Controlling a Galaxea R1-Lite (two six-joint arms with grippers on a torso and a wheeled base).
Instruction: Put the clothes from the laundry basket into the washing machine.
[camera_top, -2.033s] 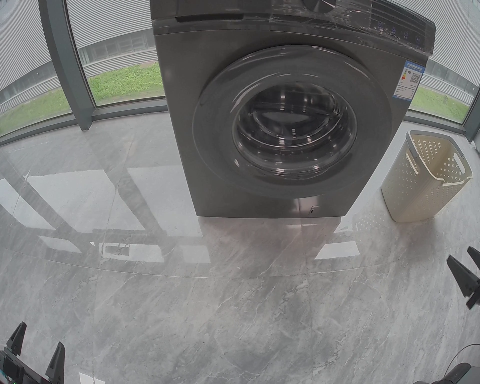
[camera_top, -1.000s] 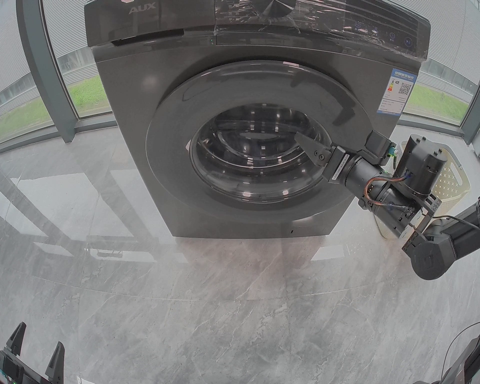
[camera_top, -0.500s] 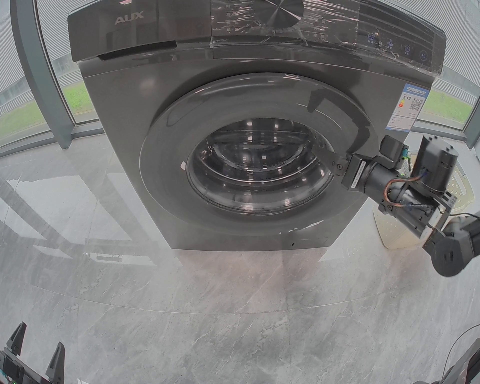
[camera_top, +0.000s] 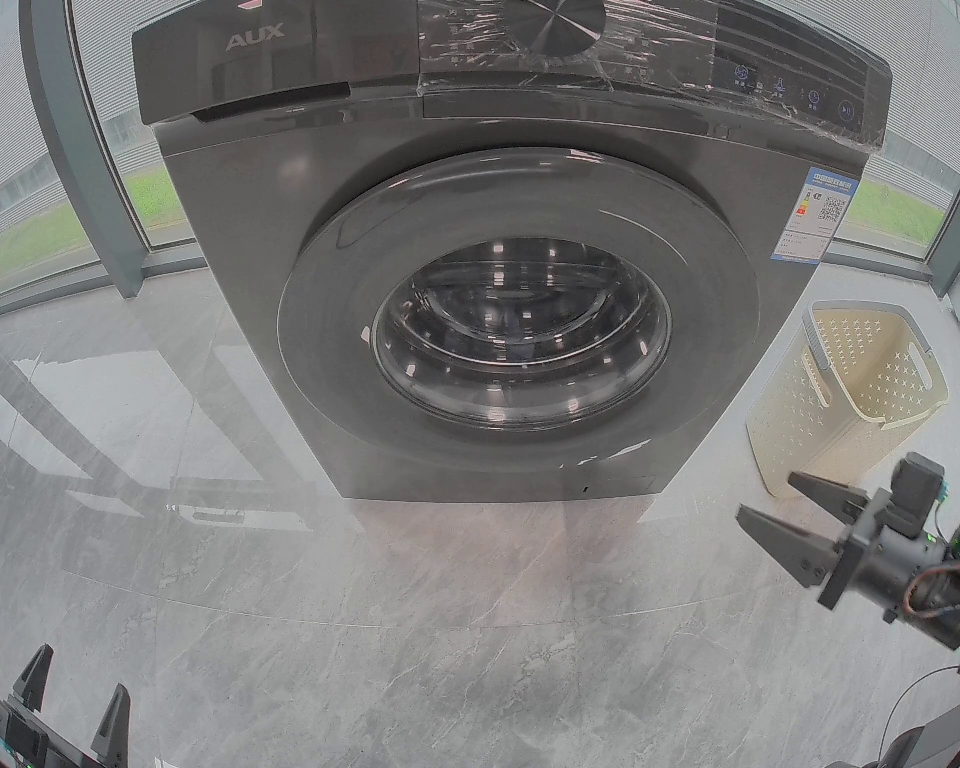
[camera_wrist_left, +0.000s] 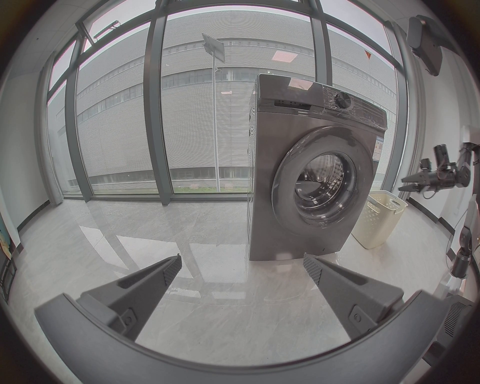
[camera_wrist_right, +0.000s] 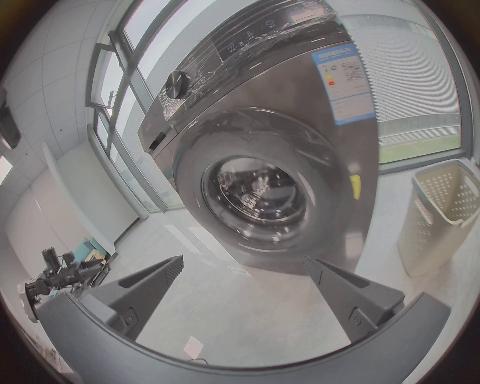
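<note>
Change vs. 0.5 s ago: the right end effector (camera_top: 768, 497) has left the right rim of the door (camera_top: 330, 330) and now hangs low, out over the floor (camera_top: 450, 620), in front of the laundry basket (camera_top: 800, 420). The door looks as shut as before. Machine and basket have not shifted.

Right end effector: its 2 fingers are spread wide with nothing between them, pointing toward the washing machine (camera_top: 500, 130), well apart from it and near the basket's front wall.

Left end effector (camera_top: 80, 672): fingers apart, empty, low on the robot's left, far from the machine.

Basket: stands on the floor just beside the machine's right front corner. The part of its inside that shows holds no visible clothes; the bottom is hidden.

Risks (judgement):
1. The door remains closed, so any garment lifted now has nowhere to go. Cause: no grip gained on the smooth, flush door rim.
2. A retry at the rim may slip off again, for the same reason.
3. The basket is light and close; an arm swing toward the door could knock or tip it.
4. A reach into the basket may come up empty if the clothes lie deep.
</note>
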